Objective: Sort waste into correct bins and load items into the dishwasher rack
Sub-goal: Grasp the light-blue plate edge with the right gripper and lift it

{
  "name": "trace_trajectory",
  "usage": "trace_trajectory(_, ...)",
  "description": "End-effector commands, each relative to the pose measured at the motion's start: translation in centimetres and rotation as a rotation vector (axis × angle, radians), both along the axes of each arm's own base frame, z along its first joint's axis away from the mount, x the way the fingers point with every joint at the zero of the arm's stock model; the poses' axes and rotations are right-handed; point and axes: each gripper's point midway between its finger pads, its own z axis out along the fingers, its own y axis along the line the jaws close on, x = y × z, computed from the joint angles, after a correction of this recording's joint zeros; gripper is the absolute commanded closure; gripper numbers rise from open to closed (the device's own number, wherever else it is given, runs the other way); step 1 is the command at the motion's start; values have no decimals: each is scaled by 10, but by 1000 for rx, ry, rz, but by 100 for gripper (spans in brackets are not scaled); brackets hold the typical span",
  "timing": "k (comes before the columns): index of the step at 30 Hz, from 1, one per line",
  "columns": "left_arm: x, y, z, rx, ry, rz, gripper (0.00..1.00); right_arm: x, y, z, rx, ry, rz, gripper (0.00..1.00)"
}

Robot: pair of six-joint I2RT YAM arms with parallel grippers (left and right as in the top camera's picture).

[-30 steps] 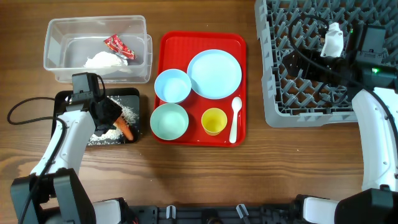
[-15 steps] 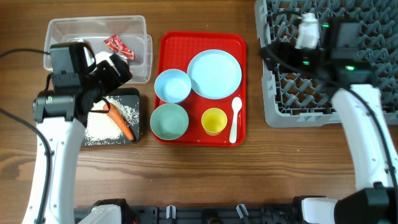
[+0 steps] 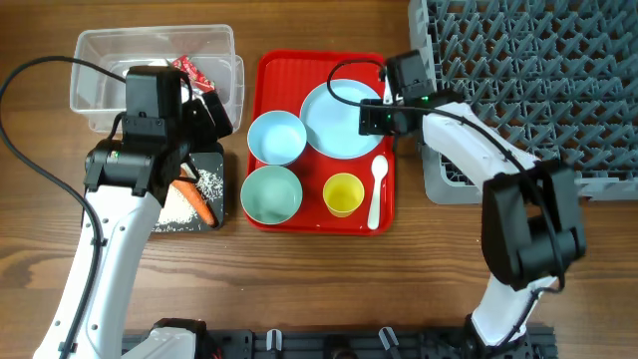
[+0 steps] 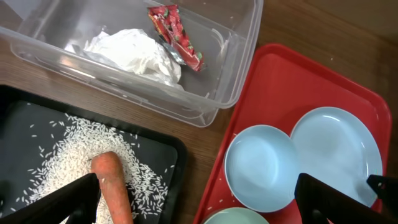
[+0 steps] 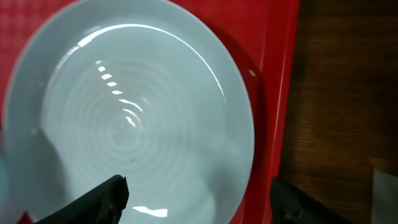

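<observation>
Right now both arms are up over the table with nothing in their fingers. The left gripper (image 4: pixel 205 199) has its fingers spread wide and hangs above the gap between the bins and the red serving tray (image 3: pixel 319 65). The right gripper (image 5: pixel 199 199) is also spread open, hovering just over the round light blue plate (image 3: pixel 344 118), not touching it as far as I can see.

On the red tray, taking its middle as the dial's centre, the plate sits at about 1 o'clock, the light blue bowl (image 3: pixel 276 137) at 10, the mint green bowl (image 3: pixel 270 193) at 8, the small yellow cup (image 3: pixel 343 193) at 5 and the white plastic spoon (image 3: pixel 377 189) along the edge at 4.

At 9 o'clock from the tray, the clear tub (image 3: pixel 100 60) holds the crumpled white napkin (image 4: pixel 134 53) and the red wrapper (image 4: pixel 174 37). Just beside it the black tray (image 4: pixel 37 121) carries the orange carrot (image 4: pixel 112 183) lying on scattered rice (image 4: pixel 62 162).

The grey rack (image 3: pixel 538 80) fills the 2 o'clock corner of the table
</observation>
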Motion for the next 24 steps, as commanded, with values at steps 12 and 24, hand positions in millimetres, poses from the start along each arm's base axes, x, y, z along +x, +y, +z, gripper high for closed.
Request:
trace_trajectory(12,-4,5,-4,14,25,29,0,3,-2,-48,-38,58,-22,59)
trace_trajectory(24,-9,6,-8,18,52,29,0,54,-9,-8,-94,-190,-46,96)
